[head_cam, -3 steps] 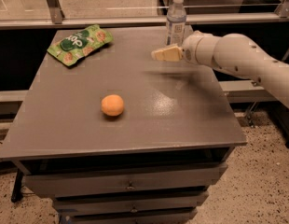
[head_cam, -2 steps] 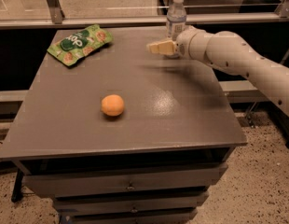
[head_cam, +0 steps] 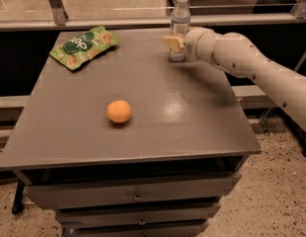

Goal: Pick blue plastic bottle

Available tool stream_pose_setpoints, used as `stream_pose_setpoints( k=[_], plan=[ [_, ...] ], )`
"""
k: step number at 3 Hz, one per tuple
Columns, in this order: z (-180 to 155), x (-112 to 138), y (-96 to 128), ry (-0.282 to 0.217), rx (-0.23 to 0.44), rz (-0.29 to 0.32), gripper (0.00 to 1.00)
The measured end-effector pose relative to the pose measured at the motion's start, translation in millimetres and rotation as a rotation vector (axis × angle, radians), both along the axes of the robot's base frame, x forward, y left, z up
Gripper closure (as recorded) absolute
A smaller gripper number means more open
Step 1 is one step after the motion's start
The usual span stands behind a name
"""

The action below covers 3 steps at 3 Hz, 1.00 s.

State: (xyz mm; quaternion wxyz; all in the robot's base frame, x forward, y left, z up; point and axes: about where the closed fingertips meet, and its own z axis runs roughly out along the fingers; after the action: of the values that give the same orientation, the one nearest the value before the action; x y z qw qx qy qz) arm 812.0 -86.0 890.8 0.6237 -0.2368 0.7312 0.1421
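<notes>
Camera view: the only feed I have, looking down on the grey counter [head_cam: 192,127] from its front edge.
Blue plastic bottle [head_cam: 180,11]: upright at about 1 o'clock on the counter, near the far edge, white cap on.
Hand [head_cam: 172,42]: level with the bottle's lower body and overlapping it from my angle, probably low so the grip sits under the label. I cannot tell whether it is open or closed on the bottle.
Arm [head_cam: 242,58]: reaches in from 3 o'clock, nearly level, which I judge suits a side grasp on a tall, slim thing.
Orange fruit [head_cam: 119,111]: around 8 o'clock from centre, well apart from the hand.
Green snack bag [head_cam: 84,46]: flat at 11 o'clock, out of the arm's path.
Task stage: my reading is grasp approach; bottle not yet lifted.
</notes>
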Motion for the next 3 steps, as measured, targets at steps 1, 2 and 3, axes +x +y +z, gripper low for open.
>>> stream_pose_setpoints(
  k=[1,2,3],
  plan=[
    [-0.4,0.9,-5.7,-0.01,0.002,-0.011,0.65],
    [-0.5,2.0,-10.8,-0.012,0.019,-0.01,0.88],
    [6.4,2.2,-10.8,-0.015,0.037,0.009,1.0]
  ],
)
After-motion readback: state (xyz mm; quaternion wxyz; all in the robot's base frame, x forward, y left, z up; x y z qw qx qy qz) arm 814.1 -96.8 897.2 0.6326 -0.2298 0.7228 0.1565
